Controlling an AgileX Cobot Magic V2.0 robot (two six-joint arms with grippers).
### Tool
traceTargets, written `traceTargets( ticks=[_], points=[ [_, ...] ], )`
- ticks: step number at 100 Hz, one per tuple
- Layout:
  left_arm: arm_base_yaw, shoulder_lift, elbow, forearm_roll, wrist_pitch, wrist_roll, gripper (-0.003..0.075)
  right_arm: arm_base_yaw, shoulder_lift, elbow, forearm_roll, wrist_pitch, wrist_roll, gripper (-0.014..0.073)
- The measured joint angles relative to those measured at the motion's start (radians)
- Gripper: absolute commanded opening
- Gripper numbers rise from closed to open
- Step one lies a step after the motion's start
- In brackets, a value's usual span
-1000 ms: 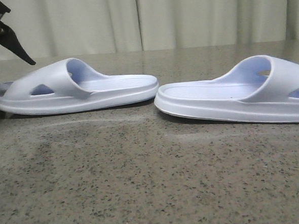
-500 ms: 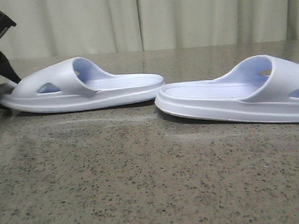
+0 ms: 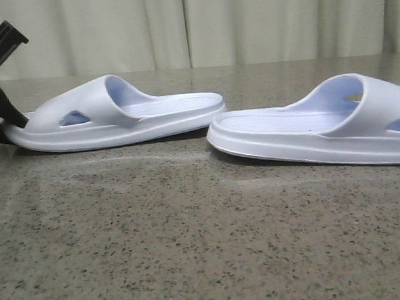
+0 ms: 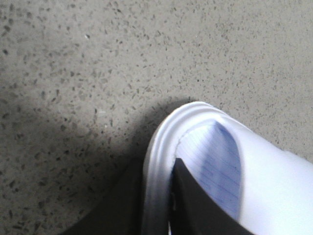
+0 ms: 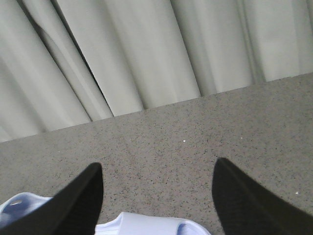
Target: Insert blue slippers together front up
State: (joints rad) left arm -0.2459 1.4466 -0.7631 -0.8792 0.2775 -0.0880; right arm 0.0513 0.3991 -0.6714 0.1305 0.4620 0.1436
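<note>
Front view first: two pale blue slippers lie on the speckled stone table (image 3: 192, 245), both soles down. The left slipper (image 3: 116, 118) lies just left of the right slipper (image 3: 321, 132), its open end nearly meeting the other's open end, the two overlapping in view. The left slipper's strap sits toward its far-left end, the triangular cutout showing. The right slipper's strap rises toward the picture's right edge, and its far end runs out of frame. The left gripper (image 3: 4, 111) is right at the left slipper's outer tip, a dark finger (image 3: 7, 107) touching the rim there. Behind the slippers hangs a pale pleated curtain (image 3: 247, 25).

Over to the left wrist view: we're tight on the left slipper (image 4: 205, 156), its rounded tip and ribbed bluish footbed in the lower right of the frame. One dark finger (image 4: 195, 205) lies inside on the footbed, the other finger (image 4: 122, 205) outside against the sole wall, and the white rim runs between them. So the left gripper is pinching the left slipper's rim at the tip. A shadow spreads on the table beside it.

Right wrist view now: the right gripper (image 5: 156, 196) is spread wide, two dark fingers (image 5: 78, 205) well apart with bare table between them. It hangs above a slipper's strap (image 5: 146, 226), just peeking in beneath, not touching it. The curtain stands beyond the table's far edge.
</note>
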Motion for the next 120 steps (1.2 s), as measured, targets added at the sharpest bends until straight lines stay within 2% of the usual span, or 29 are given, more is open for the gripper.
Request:
traceTargets(
  ticks=[35,75,102,120],
  points=[
    [-0.002,-0.193,0.012,0.002,-0.009,0.009,0.0031,0.0,0.0,0.0,0.0,0.0,0.0,0.0414],
    [-0.002,-0.468,0.014,-0.028,0.054,0.013,0.0031,0.0,0.0,0.0,0.0,-0.001,0.0,0.0414],
    [-0.002,-0.565,0.014,-0.043,0.087,0.013,0.0029,0.0,0.002,0.002,0.0,0.043,0.001,0.0414],
    [-0.002,-0.565,0.014,-0.045,0.096,0.013,0.0029,0.0,0.037,0.056,0.002,0.059,0.102,0.0414]
  ],
)
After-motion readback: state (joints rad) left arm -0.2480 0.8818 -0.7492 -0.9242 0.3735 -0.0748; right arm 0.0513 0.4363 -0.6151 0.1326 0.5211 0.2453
